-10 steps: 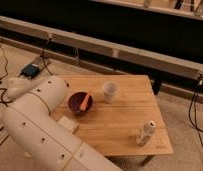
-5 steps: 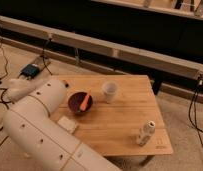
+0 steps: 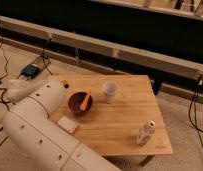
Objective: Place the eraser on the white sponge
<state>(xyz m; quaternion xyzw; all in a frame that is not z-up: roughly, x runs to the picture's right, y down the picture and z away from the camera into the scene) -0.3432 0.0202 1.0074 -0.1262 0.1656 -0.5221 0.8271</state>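
Note:
The white sponge [image 3: 67, 124] lies flat on the wooden table [image 3: 120, 125] near its front left edge, right beside my arm. A small dark and orange block [image 3: 65, 83], which looks like the eraser, sits at the table's far left corner. My big white arm [image 3: 37, 115] fills the lower left, bends at the table's left edge and tapers off to the left [image 3: 15, 91]. The gripper itself does not show; it is hidden behind the arm, just above the table's left side.
A dark red bowl [image 3: 75, 105] with an orange stick-like item [image 3: 85, 101] stands left of the middle. A white cup [image 3: 109, 92] stands behind it. A small white bottle [image 3: 145, 133] stands at the front right. Cables and a black box [image 3: 31, 71] lie on the floor at left.
The arm has barely shifted at the table's left edge. Nothing on the table has moved.

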